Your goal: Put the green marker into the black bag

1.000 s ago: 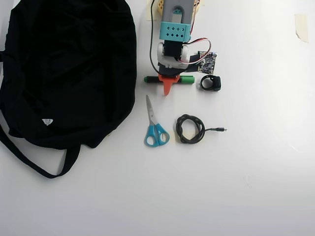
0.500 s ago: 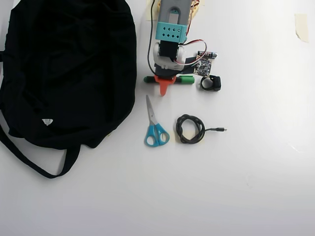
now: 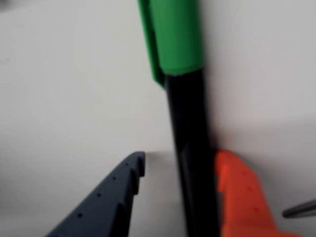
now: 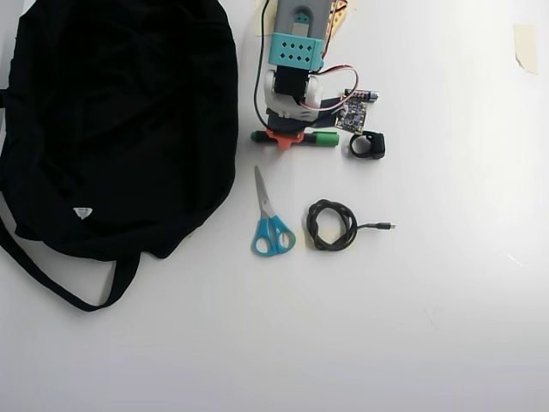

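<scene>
The green marker (image 3: pixel 190 163) lies on the white table, its black barrel running up to the bright green cap. In the overhead view the marker (image 4: pixel 324 138) lies sideways just right of the black bag (image 4: pixel 120 120), cap to the right. My gripper (image 3: pixel 182 159) is down over the barrel with one finger on each side. The orange finger (image 3: pixel 237 197) touches the barrel; the dark blue finger (image 3: pixel 113 197) stands a little apart from it. The gripper is closing. In the overhead view the gripper (image 4: pixel 287 137) covers the barrel's middle. The bag lies flat with its strap (image 4: pixel 51 279) trailing at the front.
In the overhead view, blue-handled scissors (image 4: pixel 270 225) and a coiled black cable (image 4: pixel 333 225) lie below the marker. A small black ring-like object (image 4: pixel 369 144) and a circuit board (image 4: pixel 353 116) sit right of the arm. A piece of tape (image 4: pixel 525 47) is at the far right.
</scene>
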